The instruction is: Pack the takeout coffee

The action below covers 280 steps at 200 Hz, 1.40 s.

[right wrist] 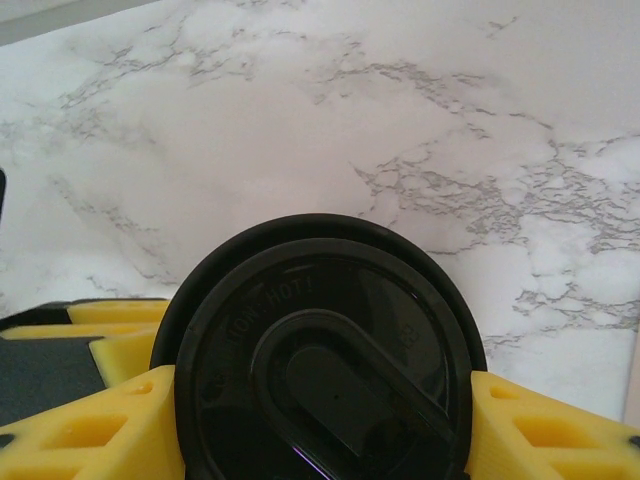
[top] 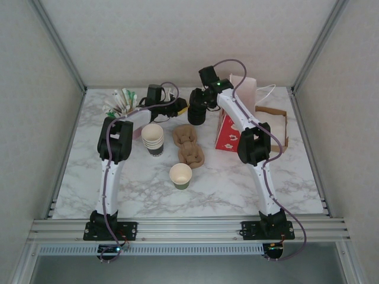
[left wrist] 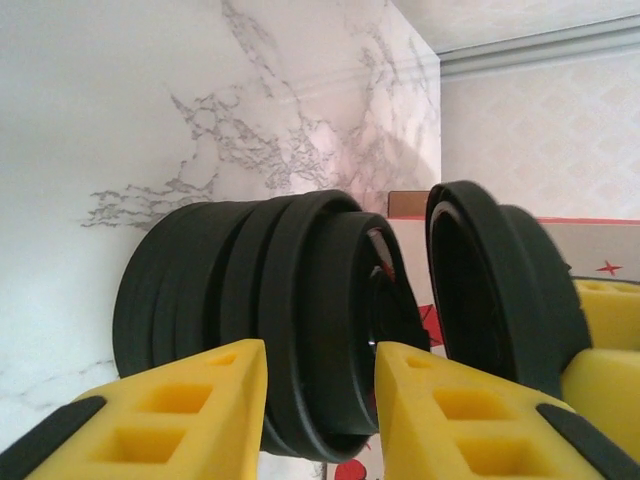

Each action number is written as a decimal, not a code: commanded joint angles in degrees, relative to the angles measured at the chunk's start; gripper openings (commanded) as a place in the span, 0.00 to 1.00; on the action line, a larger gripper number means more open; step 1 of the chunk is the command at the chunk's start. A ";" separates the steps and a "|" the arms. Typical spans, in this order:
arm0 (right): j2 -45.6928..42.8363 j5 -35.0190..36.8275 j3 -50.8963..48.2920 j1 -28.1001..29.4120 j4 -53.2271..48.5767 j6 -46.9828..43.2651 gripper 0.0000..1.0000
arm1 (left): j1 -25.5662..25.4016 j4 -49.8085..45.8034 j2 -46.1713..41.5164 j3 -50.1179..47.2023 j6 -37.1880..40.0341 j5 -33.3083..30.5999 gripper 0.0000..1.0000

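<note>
The single cream cup point(top: 180, 176) stands open in the middle of the table, away from both grippers. At the back centre, my left gripper point(top: 179, 110) point(left wrist: 320, 350) is part open beside the upper rims of the black lid stack point(top: 197, 115) point(left wrist: 240, 310). My right gripper point(top: 200, 105) point(right wrist: 320, 378) is shut on one round black lid point(right wrist: 320, 370) point(left wrist: 495, 290), a yellow finger on each side of its rim. That lid sits a small gap off the end of the stack. The stack's rim point(right wrist: 300, 226) shows just behind it.
A taller stack of nested cups point(top: 153, 139) stands left of centre beside a brown pulp carrier point(top: 188, 147). A red box point(top: 226, 132), a white bag point(top: 246, 89) and a brown cardboard tray point(top: 278, 121) fill the back right. A holder of packets point(top: 123, 100) is at the back left.
</note>
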 commanded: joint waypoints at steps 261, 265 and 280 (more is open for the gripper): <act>-43.59 -5.00 -40.73 13.46 3.42 -13.13 0.61 | 3.36 -14.38 -61.01 -26.89 12.34 -20.99 1.00; -44.41 -4.91 -42.05 13.89 3.76 -13.28 0.61 | 3.32 -14.26 -62.55 -28.35 12.34 -21.43 1.00; -47.29 -5.00 -46.47 15.49 4.91 -13.99 0.61 | 2.89 -13.87 -67.97 -34.11 12.34 -22.56 1.00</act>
